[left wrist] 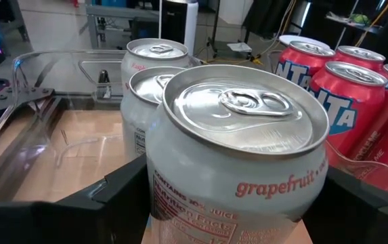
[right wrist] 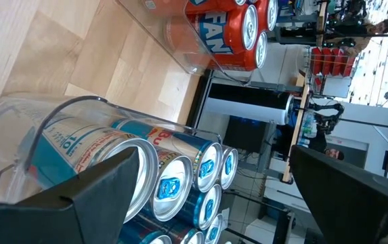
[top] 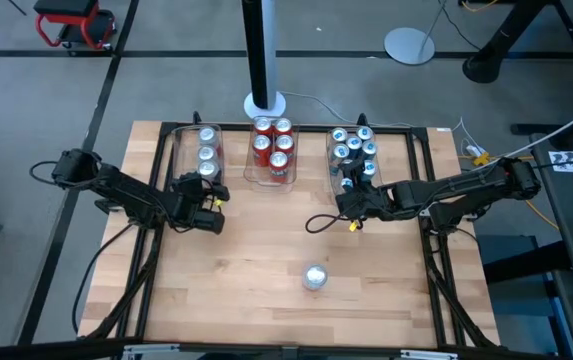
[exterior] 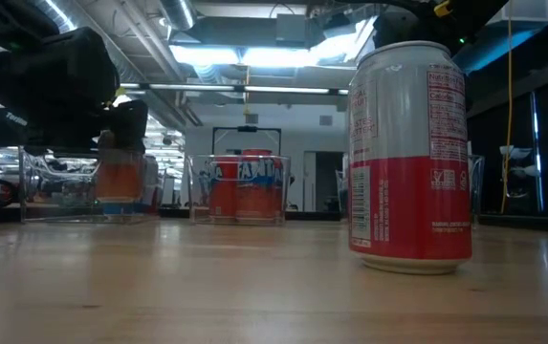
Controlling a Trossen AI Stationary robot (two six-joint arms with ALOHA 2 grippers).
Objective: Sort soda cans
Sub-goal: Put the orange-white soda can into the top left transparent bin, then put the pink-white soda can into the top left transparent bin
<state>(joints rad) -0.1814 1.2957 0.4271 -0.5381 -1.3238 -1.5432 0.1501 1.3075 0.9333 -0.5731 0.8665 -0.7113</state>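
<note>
Silver grapefruit can [left wrist: 238, 156], unopened tab, sits clamped in left end effector [top: 204, 203]; right end effector [top: 351, 200] gapes empty.

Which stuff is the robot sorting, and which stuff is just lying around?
Part of the job:
- grey cans in left tray
- red cans in middle tray
- blue cans in right tray
- lone can on the table
- left hand holding a grapefruit can

Just lying about:
- red stool
- round floor base

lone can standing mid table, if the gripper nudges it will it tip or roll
The lone can stands upright on smooth bare wood, so a low nudge probably slides it; a high push may tip it. Once on its side, its round body would likely roll.
</note>
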